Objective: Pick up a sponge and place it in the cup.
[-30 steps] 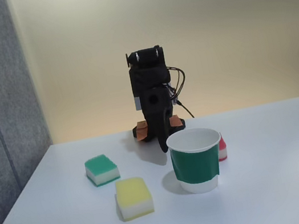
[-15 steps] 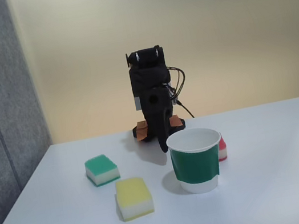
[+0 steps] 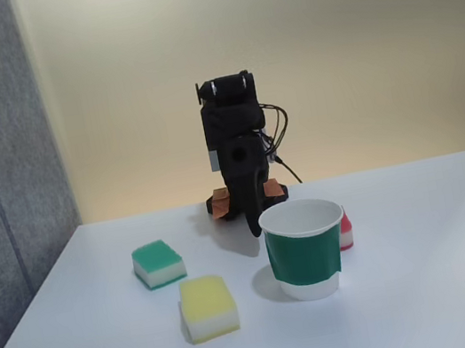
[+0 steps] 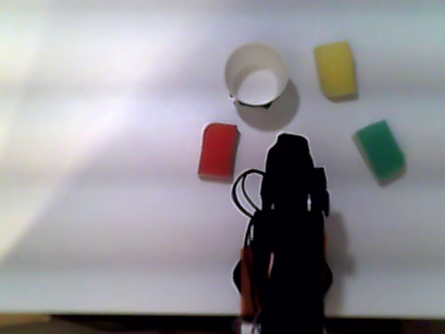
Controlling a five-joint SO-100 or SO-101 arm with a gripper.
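Sponge (image 4: 218, 150) first: seen from above it lies flat on the white counter (image 4: 104, 209), red face up, left of the folded arm (image 4: 292, 236) and below-left of the cup (image 4: 256, 75), apart from both. In the fixed view it peeks out (image 3: 345, 231) just behind the cup's (image 3: 305, 253) right side. The end effector (image 3: 255, 224) hangs tip-down behind the cup; whether its fingers are spread or pressed together I cannot tell. The reach has not begun, I judge. To do it well, swing toward the red block, stay clear of the cup rim, spread the fingers across the block's narrow width, and descend straight. The yellow sponge (image 4: 335, 68) and green sponge (image 4: 379, 149) lie left of the cup in the fixed view and are not wanted.
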